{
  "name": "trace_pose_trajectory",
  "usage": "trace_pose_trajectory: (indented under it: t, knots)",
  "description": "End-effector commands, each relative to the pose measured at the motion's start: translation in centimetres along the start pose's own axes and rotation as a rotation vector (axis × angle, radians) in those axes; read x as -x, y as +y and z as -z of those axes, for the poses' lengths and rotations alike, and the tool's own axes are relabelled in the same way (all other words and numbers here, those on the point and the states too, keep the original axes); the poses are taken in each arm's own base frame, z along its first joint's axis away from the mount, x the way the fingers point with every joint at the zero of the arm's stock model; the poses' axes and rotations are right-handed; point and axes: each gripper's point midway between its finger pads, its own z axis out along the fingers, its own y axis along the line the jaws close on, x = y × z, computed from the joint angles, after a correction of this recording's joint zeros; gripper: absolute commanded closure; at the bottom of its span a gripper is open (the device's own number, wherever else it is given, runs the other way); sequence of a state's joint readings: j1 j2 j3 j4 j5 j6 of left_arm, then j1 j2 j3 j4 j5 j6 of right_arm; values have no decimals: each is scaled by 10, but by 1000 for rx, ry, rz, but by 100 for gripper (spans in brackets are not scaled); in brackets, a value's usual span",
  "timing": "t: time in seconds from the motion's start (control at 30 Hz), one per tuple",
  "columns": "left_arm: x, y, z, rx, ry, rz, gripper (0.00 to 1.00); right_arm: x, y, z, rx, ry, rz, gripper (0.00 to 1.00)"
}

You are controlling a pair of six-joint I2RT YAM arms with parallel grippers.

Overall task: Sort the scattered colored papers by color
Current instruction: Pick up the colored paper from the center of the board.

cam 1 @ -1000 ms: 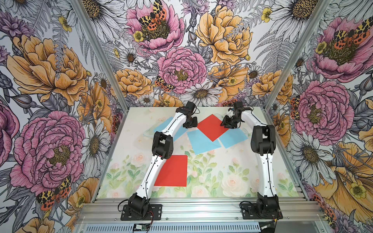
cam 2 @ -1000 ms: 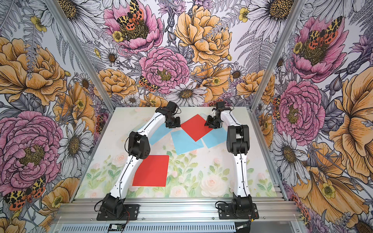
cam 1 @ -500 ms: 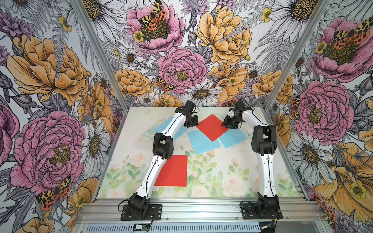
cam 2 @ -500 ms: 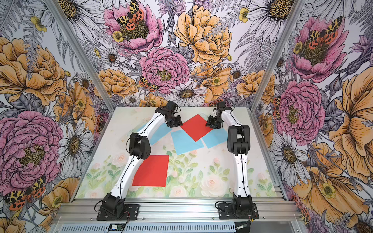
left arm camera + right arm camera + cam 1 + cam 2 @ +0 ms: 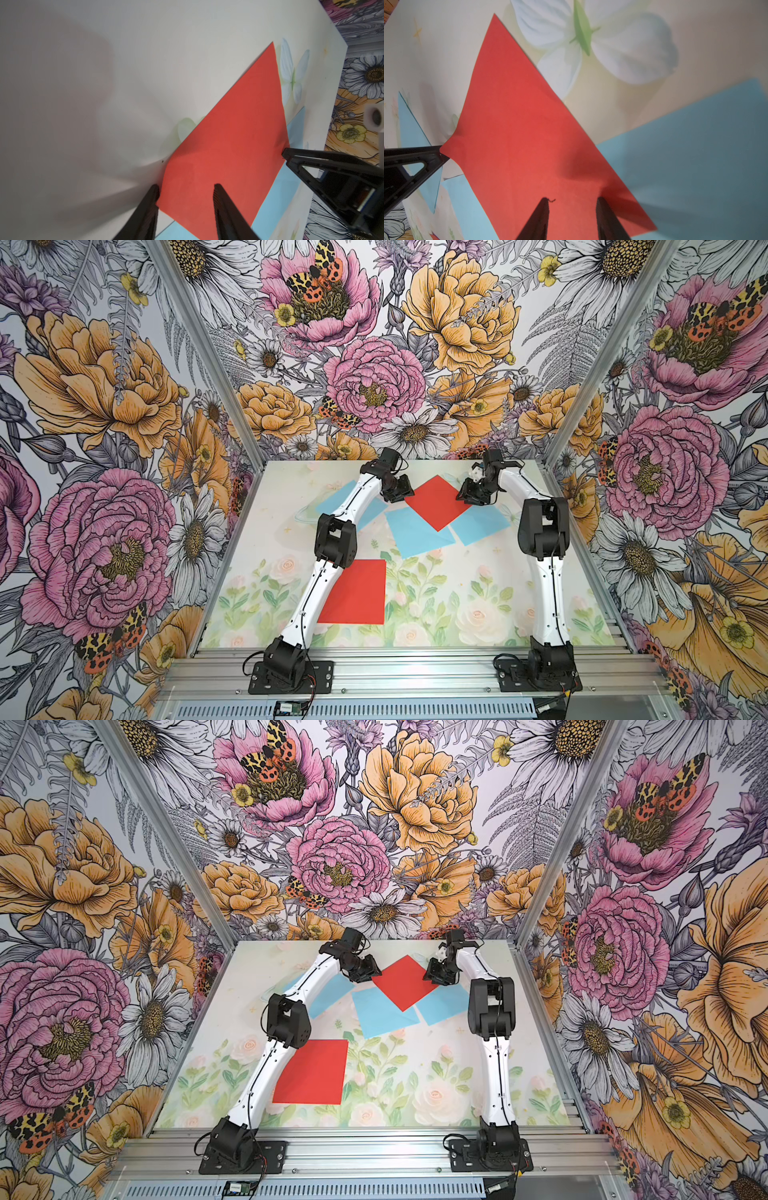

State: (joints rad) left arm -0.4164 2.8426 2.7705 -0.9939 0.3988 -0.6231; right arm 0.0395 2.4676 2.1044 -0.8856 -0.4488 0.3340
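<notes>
Your left tool (image 5: 186,188) is spread. One black fingertip (image 5: 155,190) rests at the very edge of a bright red square paper sheet (image 5: 228,145), and its partner is down on the red surface, so the two straddle that corner. Your right tool (image 5: 572,200) is spread too, with both tips planted on the same sheet near its opposite corner, where the paper puckers beside one tip. From the left wrist camera you can also see the right tool's finger touching that corner, with a small crease in the paper there.

In both top views this red sheet lies turned like a diamond at the far middle of the pale flower-printed table (image 5: 457,605), with a tool at each side corner. A printed white butterfly (image 5: 591,41) shows just past its far edge. Its near corner overlaps two light sky-blue square papers, the middle blue sheet (image 5: 415,535) and the right blue sheet (image 5: 482,524). A third blue sheet (image 5: 343,499) lies just beside the middle one, partly hidden under your left arm (image 5: 332,539). A second bright red sheet (image 5: 361,593) lies flat nearer the arm bases, well apart from the far group, with one edge covered by that arm.
</notes>
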Motion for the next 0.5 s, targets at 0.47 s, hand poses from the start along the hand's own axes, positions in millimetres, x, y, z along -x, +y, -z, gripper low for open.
trace_pose_trajectory:
  t: [0.47]
  knots:
    - [-49, 32, -38, 48, 172, 48, 92, -15, -12, -2, -38, 53, -32, 59]
